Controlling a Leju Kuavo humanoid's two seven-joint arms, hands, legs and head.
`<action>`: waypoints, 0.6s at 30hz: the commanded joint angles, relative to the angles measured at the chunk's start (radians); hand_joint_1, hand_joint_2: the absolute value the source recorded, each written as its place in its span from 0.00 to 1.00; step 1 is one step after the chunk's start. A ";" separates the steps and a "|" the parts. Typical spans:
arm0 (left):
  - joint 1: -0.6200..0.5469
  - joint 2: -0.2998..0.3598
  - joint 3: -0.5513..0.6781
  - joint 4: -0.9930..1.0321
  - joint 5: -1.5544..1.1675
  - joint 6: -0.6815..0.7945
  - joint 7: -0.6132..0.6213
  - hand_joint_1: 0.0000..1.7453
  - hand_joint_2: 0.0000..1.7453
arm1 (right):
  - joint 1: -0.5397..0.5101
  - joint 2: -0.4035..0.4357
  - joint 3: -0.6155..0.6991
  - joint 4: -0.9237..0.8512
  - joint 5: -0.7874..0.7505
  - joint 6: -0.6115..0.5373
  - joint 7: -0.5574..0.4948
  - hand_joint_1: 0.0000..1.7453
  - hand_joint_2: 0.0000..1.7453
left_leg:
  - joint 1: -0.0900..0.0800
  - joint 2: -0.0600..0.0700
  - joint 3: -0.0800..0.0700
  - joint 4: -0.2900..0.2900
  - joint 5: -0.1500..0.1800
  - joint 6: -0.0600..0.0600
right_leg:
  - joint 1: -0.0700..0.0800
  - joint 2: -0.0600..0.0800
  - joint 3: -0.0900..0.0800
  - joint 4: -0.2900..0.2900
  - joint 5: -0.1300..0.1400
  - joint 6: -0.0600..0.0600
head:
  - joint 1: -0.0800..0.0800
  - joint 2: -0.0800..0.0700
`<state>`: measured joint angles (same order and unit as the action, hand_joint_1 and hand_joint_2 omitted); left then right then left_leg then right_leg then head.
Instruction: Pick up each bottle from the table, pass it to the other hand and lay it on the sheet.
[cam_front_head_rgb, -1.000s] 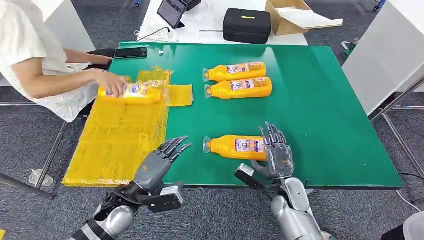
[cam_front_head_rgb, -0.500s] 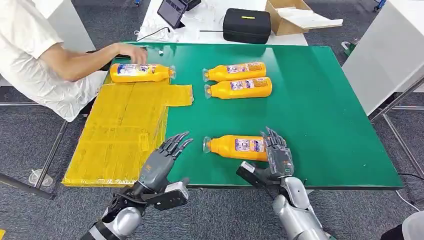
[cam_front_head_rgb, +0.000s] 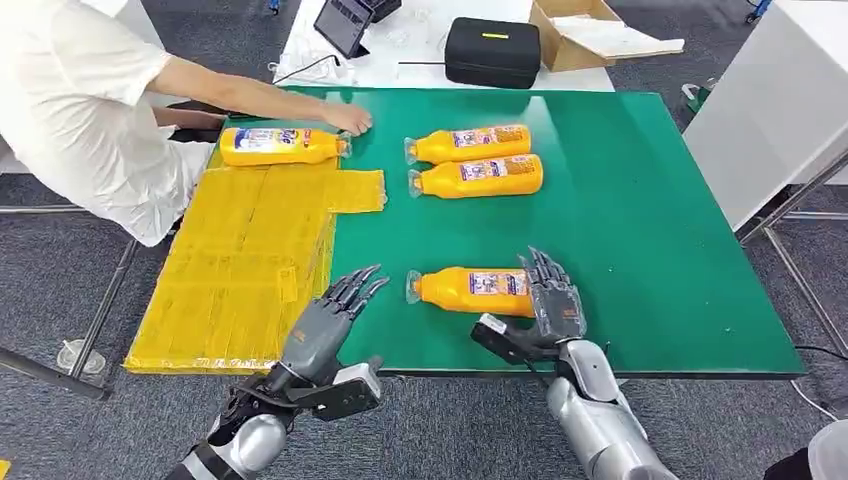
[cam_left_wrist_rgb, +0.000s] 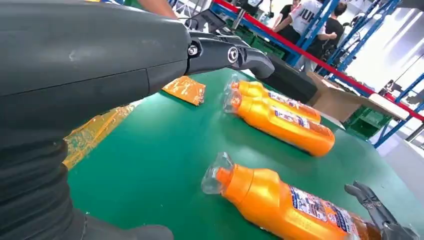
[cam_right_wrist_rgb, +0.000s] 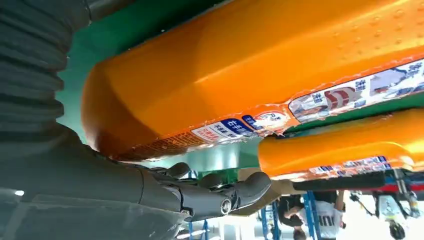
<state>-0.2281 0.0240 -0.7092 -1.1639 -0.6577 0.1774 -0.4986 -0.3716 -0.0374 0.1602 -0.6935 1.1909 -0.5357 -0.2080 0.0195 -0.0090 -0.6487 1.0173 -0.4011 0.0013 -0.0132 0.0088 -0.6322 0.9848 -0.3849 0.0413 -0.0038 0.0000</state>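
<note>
Green table (cam_front_head_rgb: 640, 220) filled mid-frame, grey carpet around it, white desk at the top with a black case (cam_front_head_rgb: 493, 50), a cardboard box (cam_front_head_rgb: 590, 30) and a tablet (cam_front_head_rgb: 343, 22). Yellow sheet (cam_front_head_rgb: 240, 270) hung over the table's left edge. One orange bottle (cam_front_head_rgb: 280, 146) lay on its side at the sheet's top end, cap to the right; a person in a white shirt (cam_front_head_rgb: 80, 110) at upper left had a hand (cam_front_head_rgb: 350, 119) flat on the table just right of that cap. Two more bottles (cam_front_head_rgb: 475, 160) lay side by side, touching, upper centre, caps pointing left. Nearest bottle (cam_front_head_rgb: 470, 291) lay lower centre near the front edge, cap left. Right hand (cam_front_head_rgb: 552, 305) was at that bottle's base end, fingers spread and lying over the base, thumb low beside it; right wrist view showed the bottle body right against the palm with fingers straight. The grip had not closed; the bottle was flat on the table. Left hand (cam_front_head_rgb: 330, 320) hovered lower left of centre at the table's front edge beside the sheet, fingers apart and straight, pointing at the cap, holding nothing.
</note>
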 joint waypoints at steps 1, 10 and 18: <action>-0.029 -0.016 0.000 0.048 -0.007 -0.008 0.022 0.00 1.00 | -0.077 -0.045 0.123 0.088 0.064 0.146 0.134 0.00 1.00 | 0.000 0.000 0.004 0.000 -0.001 0.001 | 0.000 -0.002 0.004 0.000 -0.001 -0.001 | 0.000 0.000; -0.043 -0.038 -0.002 0.090 -0.018 0.007 0.026 0.00 1.00 | -0.145 -0.058 0.195 0.116 0.078 0.313 0.193 0.00 1.00 | 0.000 0.000 0.008 -0.001 0.001 0.001 | 0.000 -0.003 0.008 -0.001 0.001 -0.002 | 0.000 0.000; -0.051 -0.042 0.002 0.108 -0.026 0.014 0.028 0.00 1.00 | -0.184 -0.055 0.242 0.147 0.070 0.419 0.224 0.00 1.00 | 0.000 0.000 0.009 0.000 0.001 0.001 | 0.000 -0.001 0.008 -0.001 0.003 -0.001 | 0.000 0.000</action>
<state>-0.2327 -0.0053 -0.7092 -1.1379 -0.6722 0.1888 -0.4768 -0.5130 -0.0725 0.3155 -0.6710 1.2642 -0.2132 -0.0126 0.0193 -0.0082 -0.6411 1.0173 -0.3999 0.0021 -0.0133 0.0091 -0.6256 0.9843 -0.3821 0.0411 -0.0042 0.0000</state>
